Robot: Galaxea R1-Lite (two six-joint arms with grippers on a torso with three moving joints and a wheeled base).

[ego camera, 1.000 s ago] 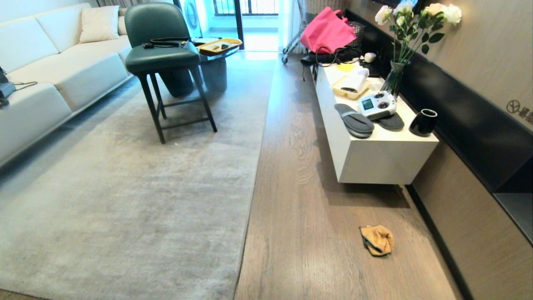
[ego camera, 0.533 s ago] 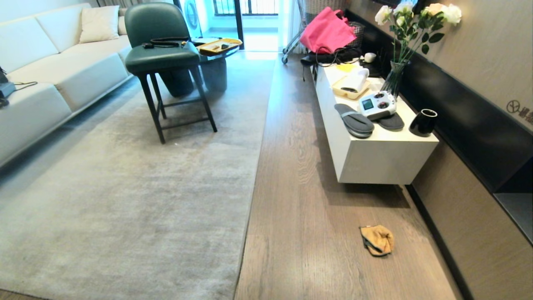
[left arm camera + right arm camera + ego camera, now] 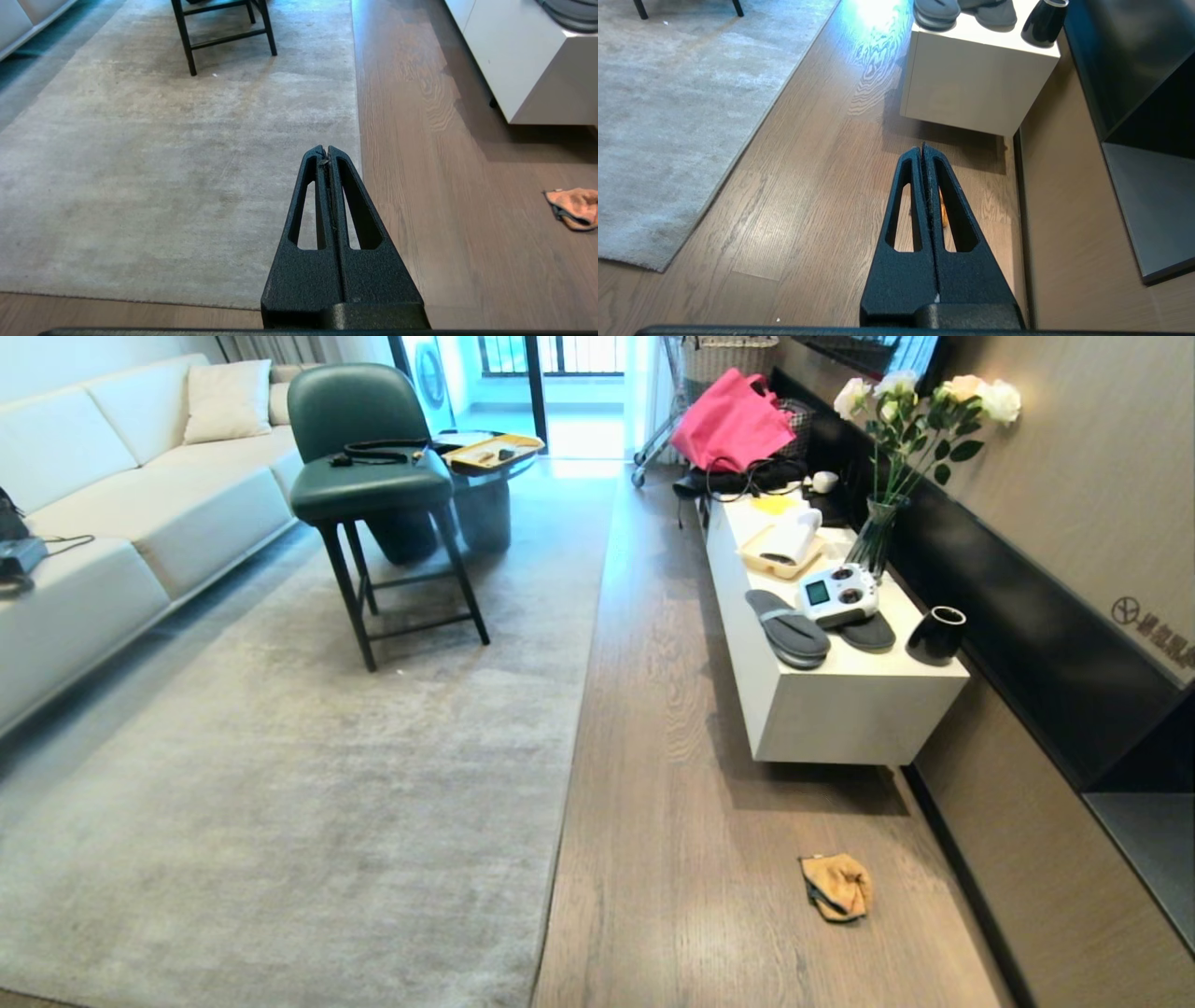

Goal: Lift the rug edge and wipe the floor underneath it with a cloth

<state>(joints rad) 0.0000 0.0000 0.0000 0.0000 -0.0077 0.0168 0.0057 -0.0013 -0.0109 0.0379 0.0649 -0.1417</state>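
Camera shifted; both grippers' fingers [image 3: 325,150] [image 3: 921,148] pressed together, empty.

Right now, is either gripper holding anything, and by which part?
Nothing. Left gripper and right gripper are shut and empty; the cloth lies on the floor.

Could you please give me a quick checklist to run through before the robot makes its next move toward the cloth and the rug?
1. The cloth lies free on the floor, nothing on top of it: ok.
2. The rug edge lies flat, not yet lifted: ok as a starting state.
3. Left gripper empty, fingers pressed together: not ok for grasping, it must open first.
4. Right gripper empty and shut, above the floor with the cloth mostly hidden behind its fingers: not ok, it must open first.
5. Floor between the rug edge and the white cabinet free of obstacles: ok.
6. Dirt under the rug: cannot tell.
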